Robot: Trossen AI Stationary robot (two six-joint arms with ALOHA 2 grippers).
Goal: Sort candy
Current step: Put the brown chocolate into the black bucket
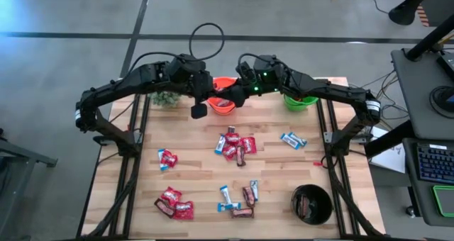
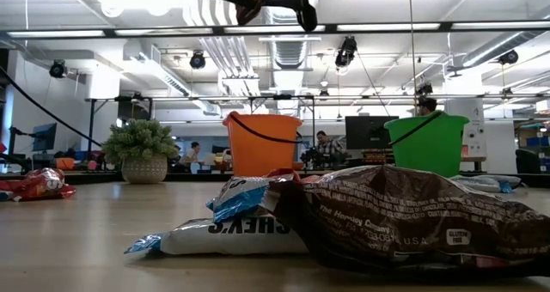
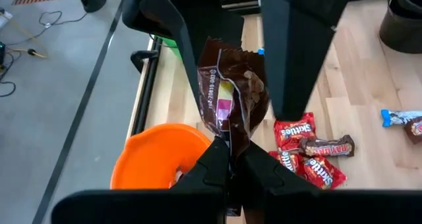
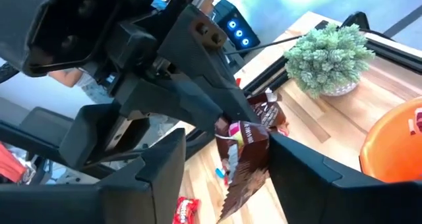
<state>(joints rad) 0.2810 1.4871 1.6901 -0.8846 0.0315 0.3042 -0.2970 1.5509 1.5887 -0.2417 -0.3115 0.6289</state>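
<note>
a dark brown candy packet (image 3: 231, 95) hangs in the air between the two grippers, above the far part of the wooden table (image 1: 191, 177), just beside the orange bucket (image 1: 224, 84). the left gripper (image 3: 229, 161) has its fingers pressed together on one edge of that packet, pinching the crimped seam. the right gripper (image 4: 227, 168) faces it from the other side with its fingers half open, one on each side of the packet's free end; whether they touch the wrapper cannot be told. in the high view both arms meet over the far middle of the table, next to the orange bucket

the rest of the candy lies scattered on the table: a cluster of red packets (image 1: 247, 144) with blue-and-white and brown bars near the middle, a red packet (image 1: 167, 158) with a blue-and-white bar beside it toward the left, two blue-and-white bars together toward the right, more red packets (image 1: 174, 202) at the near left corner, and a mixed group (image 1: 240, 196) of blue-and-white and brown bars near the front edge. in the low view a large brown wrapper (image 2: 404, 219) and a blue-and-white one (image 2: 228, 232) lie close to the camera

a green bucket (image 1: 301, 99) stands at the far right, a black bucket (image 1: 312, 203) at the near right, and a small green potted plant (image 1: 167, 97) at the far left
</note>
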